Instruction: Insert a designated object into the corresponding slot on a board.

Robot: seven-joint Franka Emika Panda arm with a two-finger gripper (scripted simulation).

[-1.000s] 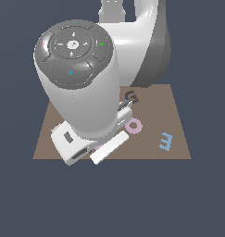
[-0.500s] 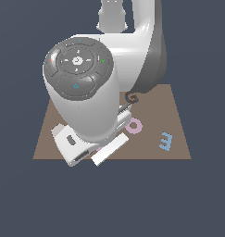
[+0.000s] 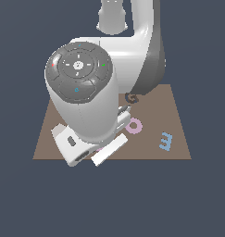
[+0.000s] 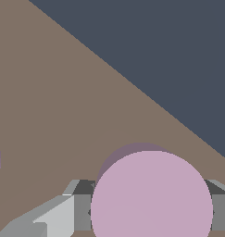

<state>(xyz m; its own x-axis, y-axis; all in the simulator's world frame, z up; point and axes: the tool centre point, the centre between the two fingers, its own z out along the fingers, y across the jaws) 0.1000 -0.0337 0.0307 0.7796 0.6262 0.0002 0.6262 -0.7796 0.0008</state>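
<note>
the fingers point(image 4: 151, 213) are closed on the pink disc point(image 4: 151, 199), still resting on the brown board point(image 4: 63, 115). the round hole isn't visible, so a blind move could miss it, or the disc could catch its edge.

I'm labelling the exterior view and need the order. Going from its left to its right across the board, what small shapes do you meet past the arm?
Dark letter G → pink ring → blue letter E, all on the brown board.

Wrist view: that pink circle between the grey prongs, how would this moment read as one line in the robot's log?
phase: grasping | gripper: shut on pink disc | disc: not yet lifted, still on board | slot: not in view | pink ring: lying on board
</note>
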